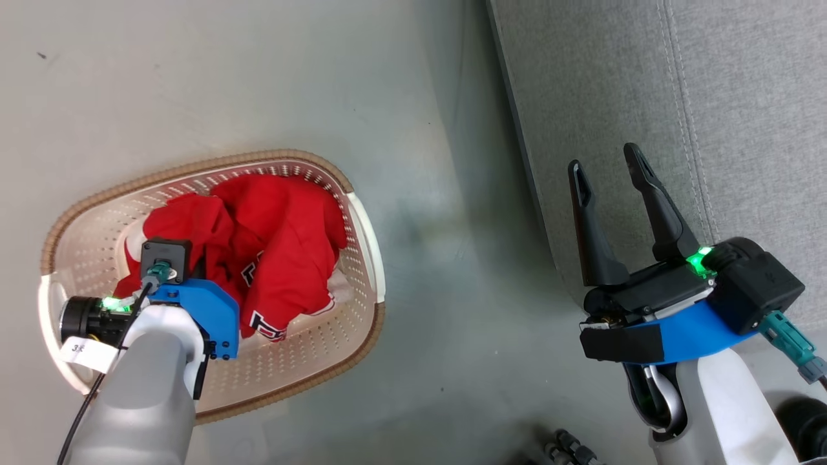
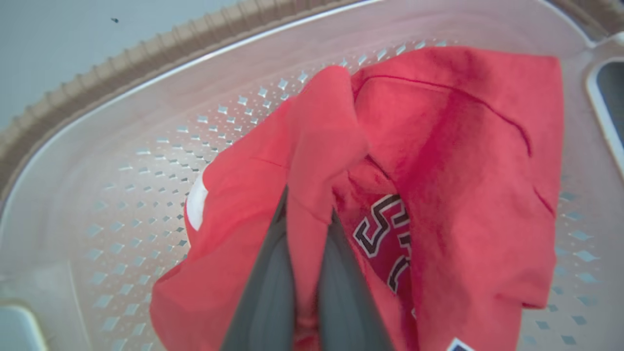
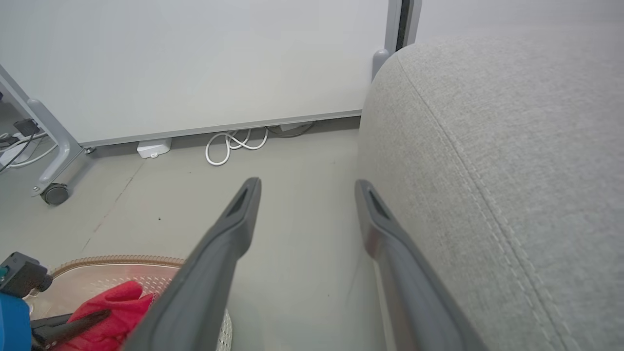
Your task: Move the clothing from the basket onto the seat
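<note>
In the head view, the basket (image 1: 365, 226) is parked on the grey floor (image 1: 420, 97), off to the left of the seat (image 1: 743, 129). The clothing (image 1: 284, 232) is bunched up inside it, mostly red with some white parts and a bit of dark lettering showing. The left arm (image 1: 155, 361) is stretched down into the basket over the near side of the pile. The right gripper (image 1: 603, 160) is held by the seat's edge, well apart from the basket, jaws spread wide with nothing between them. In the left wrist view, the left gripper (image 2: 309, 207) is clamped shut on a raised fold of the clothing, with red fabric pinched between the two fingers (image 2: 265, 292). Dark-and-white lettering is seen just to the right of them, and the perforated basket wall is curved around behind. In the right wrist view, the parted right fingers are pointed along the floor beside the seat's rounded side. A looped white cable (image 3: 229, 146) is lying by the wall (image 3: 195, 58), and the basket with the red clothing is caught at the lower left.
</note>
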